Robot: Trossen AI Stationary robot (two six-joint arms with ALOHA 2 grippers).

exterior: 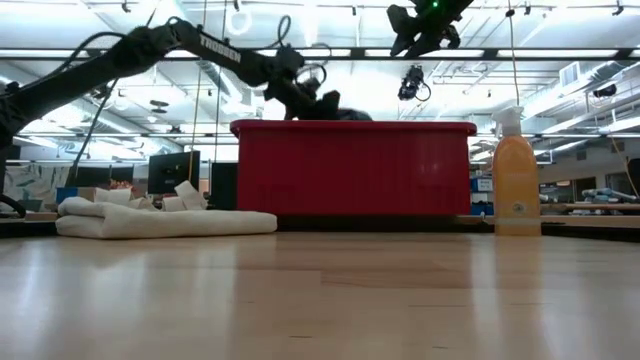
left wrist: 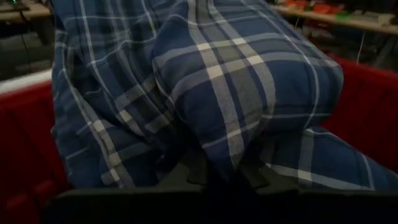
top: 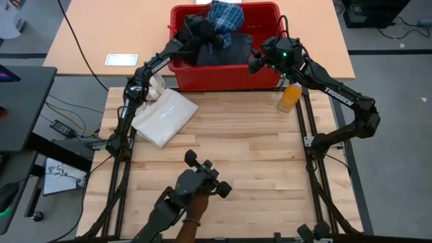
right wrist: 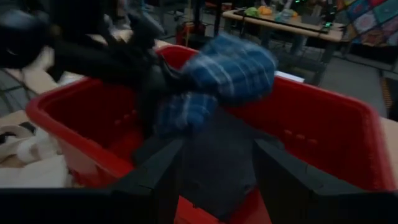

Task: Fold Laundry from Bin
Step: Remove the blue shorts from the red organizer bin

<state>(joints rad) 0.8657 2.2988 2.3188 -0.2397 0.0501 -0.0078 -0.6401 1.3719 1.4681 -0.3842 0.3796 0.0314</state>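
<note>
Plaid shirt pinched by left gripper inside bin, prob. to lift it out; right gripper hovers half-open, holding nothing, near bin's edge.

light: bright overhead strips, even | glare: sheen on table | blur: right wrist view motion-smeared

High view looks straight down on the whole table; low view sits at tabletop height, facing level across it toward the bin. Left wrist view is pressed close against the plaid shirt; right wrist view looks from just outside the rim into the same bin, sharing the shirt.
</note>
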